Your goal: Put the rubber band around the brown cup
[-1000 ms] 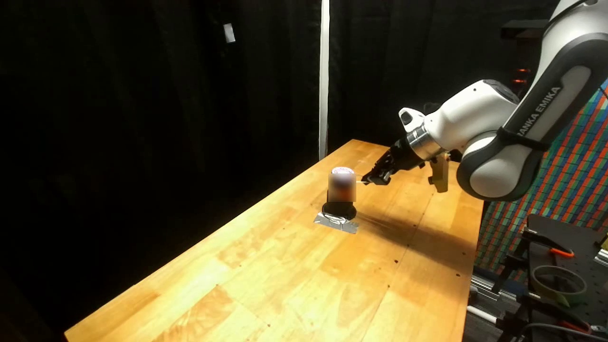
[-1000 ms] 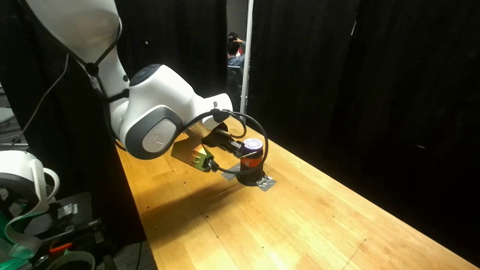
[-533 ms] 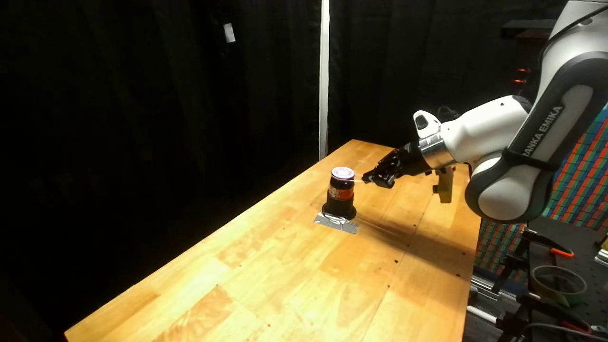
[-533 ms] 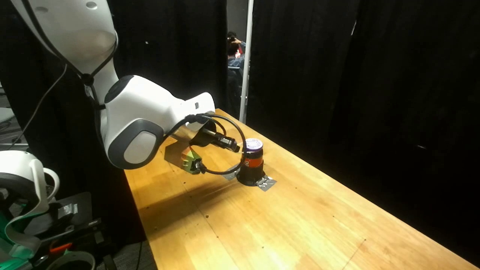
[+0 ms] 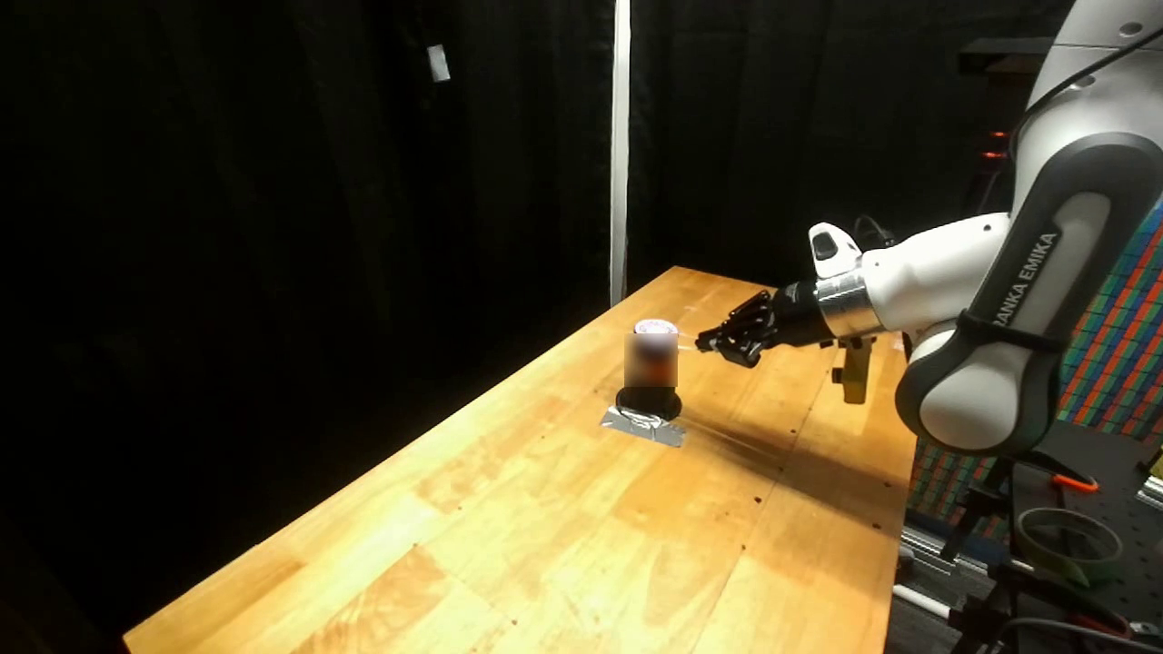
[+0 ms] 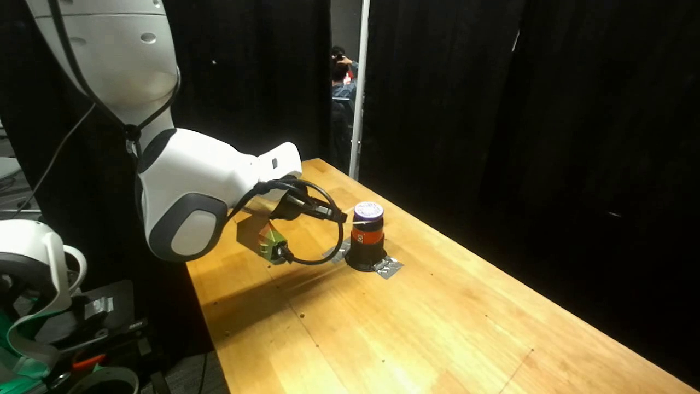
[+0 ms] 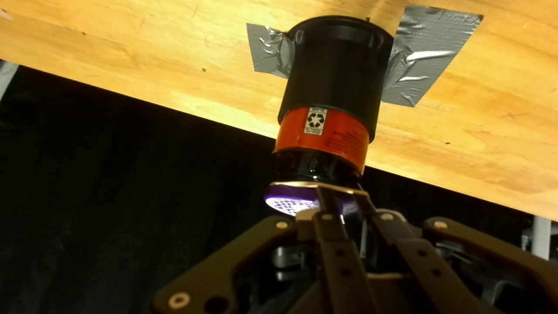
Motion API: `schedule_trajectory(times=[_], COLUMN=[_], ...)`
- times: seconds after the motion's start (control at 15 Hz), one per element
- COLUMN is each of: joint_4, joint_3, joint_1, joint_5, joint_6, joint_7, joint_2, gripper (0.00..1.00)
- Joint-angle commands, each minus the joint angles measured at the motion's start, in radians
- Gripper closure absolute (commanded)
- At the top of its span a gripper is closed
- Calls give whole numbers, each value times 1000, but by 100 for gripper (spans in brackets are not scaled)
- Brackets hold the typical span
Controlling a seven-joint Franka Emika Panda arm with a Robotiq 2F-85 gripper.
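1. Arm: the white arm [image 6: 202, 169] extends over the wooden table [image 6: 437, 306] in both exterior views.
2. Gripper: the gripper [image 7: 342, 195] is positioned just beside the upper end of the brown cup [image 7: 320, 141]; a small space separates them in both exterior views. The wrist view shows a narrow gap between its 2 fingers [image 7: 342, 261]. Whether these clench the rubber band [image 7: 292, 183] cannot be told.
3. Rubber band: it crosses the cup along the lower edge of the lid [image 6: 368, 210]. In an exterior view, 2 strands [image 6: 360, 222] span from the gripper toward the cup. Whether the loop fully encloses the cup cannot be told.
4. Brown cup: it stands upright, lower part seated inside the black holder [image 7: 335, 74]. An orange-red label [image 6: 369, 236] wraps the exposed section.
5. Holder: its flared foot rests on the table, with 2 strips of silver tape [image 7: 431, 52] at opposite sides.
6. Background: black curtains [image 6: 437, 109] hang behind the table. Beside an upright white pole [image 6: 359, 104], a person [image 6: 344, 88] is partly visible in an exterior view.
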Motion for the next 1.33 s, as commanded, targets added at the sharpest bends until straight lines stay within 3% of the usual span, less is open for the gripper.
schedule_trajectory(times=[0.0,0.33,0.4,0.53,0.6,0.73,0.8,0.87,1.0,1.07,1.13,1.27], joint_4=[-9,-6,35,54,52,46,18,2,-55,-82,-109,-123], joint_3=[46,65,-29,-69,-67,-86,-61,8,22,19,11,-17], joint_1=[-42,-61,37,77,77,94,66,-6,-43,-53,-57,-45], joint_5=[18,17,26,27,28,22,13,14,-16,-2,14,64], joint_6=[105,290,194,182,225,206,208,165,-59,-132,-215,-381], joint_7=[-13,-18,2,0,2,19,27,-18,-31,-49,-68,-125], joint_2=[35,112,65,72,99,85,83,47,-72,-113,-167,-232], gripper=[85,83,83,83,83,85,86,86,85,62,61,47])
